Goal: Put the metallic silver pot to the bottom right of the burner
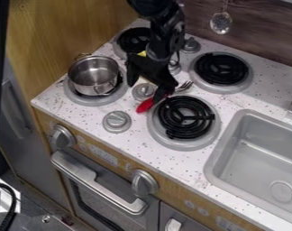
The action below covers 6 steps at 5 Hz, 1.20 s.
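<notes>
The silver pot is sitting upright on the near-left burner. Just beside it, the end effector is hanging above the stove knobs, its fingers standing spread. A red-handled fork is lying by one fingertip, next to the near-right burner. The sink is occupying the bench's right side.

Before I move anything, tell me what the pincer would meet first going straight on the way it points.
Likely the grey knob seen below the open pincer, to the right of the pot; how high the pincer hangs is unclear.
</notes>
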Tool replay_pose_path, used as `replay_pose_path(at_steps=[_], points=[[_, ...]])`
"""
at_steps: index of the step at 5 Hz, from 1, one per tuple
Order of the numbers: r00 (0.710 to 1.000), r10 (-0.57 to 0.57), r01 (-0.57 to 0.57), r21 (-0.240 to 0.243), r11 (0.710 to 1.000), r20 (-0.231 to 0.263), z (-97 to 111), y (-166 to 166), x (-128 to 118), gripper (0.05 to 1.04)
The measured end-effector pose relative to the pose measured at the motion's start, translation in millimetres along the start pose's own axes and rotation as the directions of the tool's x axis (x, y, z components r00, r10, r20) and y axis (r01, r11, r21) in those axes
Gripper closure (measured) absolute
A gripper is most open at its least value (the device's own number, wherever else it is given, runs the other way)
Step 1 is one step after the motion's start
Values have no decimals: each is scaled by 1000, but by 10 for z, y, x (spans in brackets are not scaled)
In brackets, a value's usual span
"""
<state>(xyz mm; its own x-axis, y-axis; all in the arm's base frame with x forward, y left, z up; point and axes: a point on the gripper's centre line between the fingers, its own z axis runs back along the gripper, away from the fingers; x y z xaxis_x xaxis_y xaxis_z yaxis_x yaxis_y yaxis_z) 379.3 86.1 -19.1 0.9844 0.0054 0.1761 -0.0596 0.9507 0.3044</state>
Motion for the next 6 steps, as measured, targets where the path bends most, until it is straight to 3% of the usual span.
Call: replay_pose_path(at_steps=[3, 5, 6], points=[[987, 156, -157, 17, 988, 25, 38, 582, 257, 83], [959, 208, -219, -41, 975, -192, -473, 532, 114, 114], [950, 225, -244, -62, 968, -218, -519, 564, 109, 382]])
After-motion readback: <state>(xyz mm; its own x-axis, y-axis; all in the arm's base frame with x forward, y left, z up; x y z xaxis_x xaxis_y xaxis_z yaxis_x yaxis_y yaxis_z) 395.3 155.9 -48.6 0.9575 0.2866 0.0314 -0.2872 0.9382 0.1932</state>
